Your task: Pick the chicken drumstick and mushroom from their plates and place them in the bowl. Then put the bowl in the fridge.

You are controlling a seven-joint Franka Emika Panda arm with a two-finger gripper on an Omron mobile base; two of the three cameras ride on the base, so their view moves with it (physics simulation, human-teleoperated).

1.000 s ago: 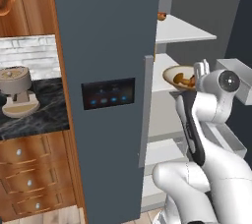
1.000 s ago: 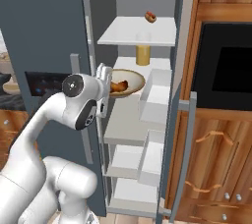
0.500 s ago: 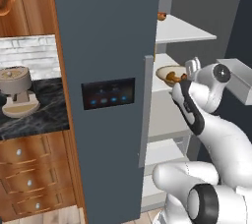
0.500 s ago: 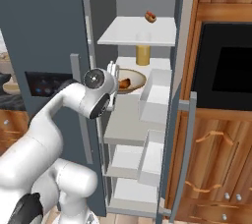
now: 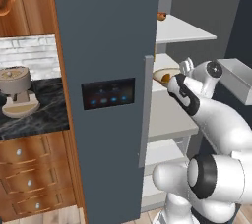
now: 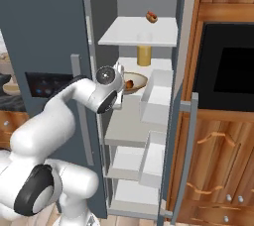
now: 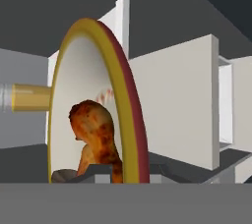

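The fridge (image 6: 44,31) stands open, and since a second ago the arm has reached deeper into it: the bowl (image 6: 135,82), which then hung just outside the shelves' front edge, now sits over the middle shelf (image 6: 130,121), near its front edge, left of the middle and just in front of the yellow bottle (image 6: 144,55). The arm's elbow has folded further too, so the wrist now lies close to the door's edge in the left base view.

The forearm runs level from the door side into the compartment, with the hand rolled over. In the hand view this makes the bowl (image 7: 98,100) appear on edge, its rim a tall ellipse. The gripper (image 7: 125,169) is closed narrowly on that rim, a fingertip on each side of the wall.

The chicken drumstick (image 7: 98,137) lies inside the bowl, its long axis running across the bowl's floor from the thick end towards the gripped rim. The mushroom cannot be made out.
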